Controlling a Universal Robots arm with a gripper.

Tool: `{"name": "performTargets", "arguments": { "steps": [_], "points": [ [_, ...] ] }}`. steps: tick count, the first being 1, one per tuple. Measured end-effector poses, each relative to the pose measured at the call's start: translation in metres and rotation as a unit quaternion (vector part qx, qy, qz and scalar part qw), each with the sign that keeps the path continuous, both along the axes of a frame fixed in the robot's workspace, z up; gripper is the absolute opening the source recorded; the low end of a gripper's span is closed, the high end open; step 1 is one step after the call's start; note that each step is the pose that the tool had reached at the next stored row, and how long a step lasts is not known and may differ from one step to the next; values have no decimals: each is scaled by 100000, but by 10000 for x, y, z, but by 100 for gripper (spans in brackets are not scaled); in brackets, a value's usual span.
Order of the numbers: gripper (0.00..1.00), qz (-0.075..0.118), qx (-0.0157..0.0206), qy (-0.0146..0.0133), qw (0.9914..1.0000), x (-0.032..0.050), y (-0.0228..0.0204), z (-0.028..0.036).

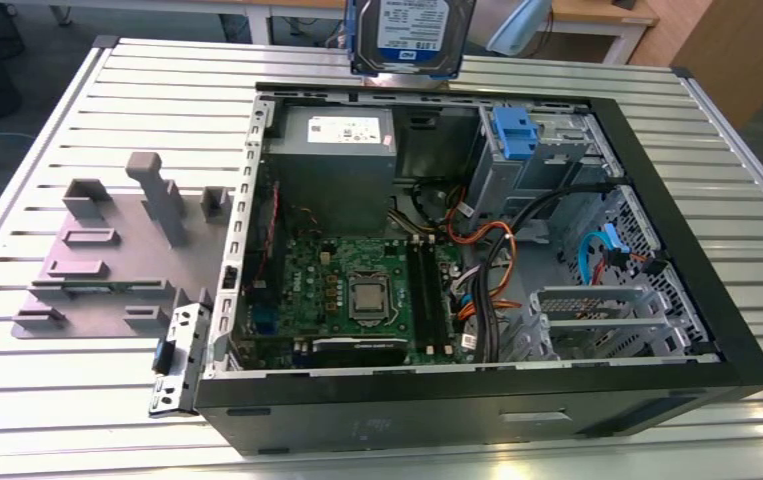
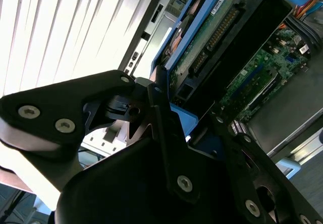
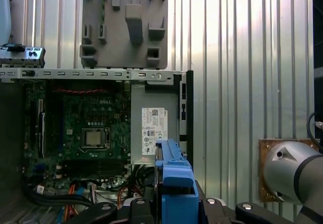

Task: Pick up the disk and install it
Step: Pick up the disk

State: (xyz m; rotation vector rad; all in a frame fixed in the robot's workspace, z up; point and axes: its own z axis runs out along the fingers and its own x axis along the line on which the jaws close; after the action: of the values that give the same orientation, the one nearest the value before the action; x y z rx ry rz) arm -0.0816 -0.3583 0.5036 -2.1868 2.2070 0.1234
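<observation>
The black-linked gripper (image 3: 174,210) is clenched on the disk (image 3: 174,176), a flat silver rectangular hard drive with a blue plastic side bracket. At the top centre of the exterior view the disk hangs upright, its lower edge above the far rim of the open black computer case (image 1: 488,400), beyond the grey power-supply box (image 1: 334,150). Bare slatted metal table (image 1: 74,120) flanks the case.

Slatted metal table (image 1: 61,420) spread beneath the gripper (image 3: 176,211). Directly on it, below the gripper, an open black computer case (image 1: 488,410). Farther from the gripper, just beside the case's wall, a flat grey fixture plate (image 1: 134,262) with upright blocks.
</observation>
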Motion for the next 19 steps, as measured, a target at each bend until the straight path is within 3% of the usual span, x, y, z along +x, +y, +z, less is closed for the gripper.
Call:
{"name": "performTargets", "arguments": {
  "steps": [19],
  "points": [
    [37,2,1,1,100000,54,0,0]
  ]
}}
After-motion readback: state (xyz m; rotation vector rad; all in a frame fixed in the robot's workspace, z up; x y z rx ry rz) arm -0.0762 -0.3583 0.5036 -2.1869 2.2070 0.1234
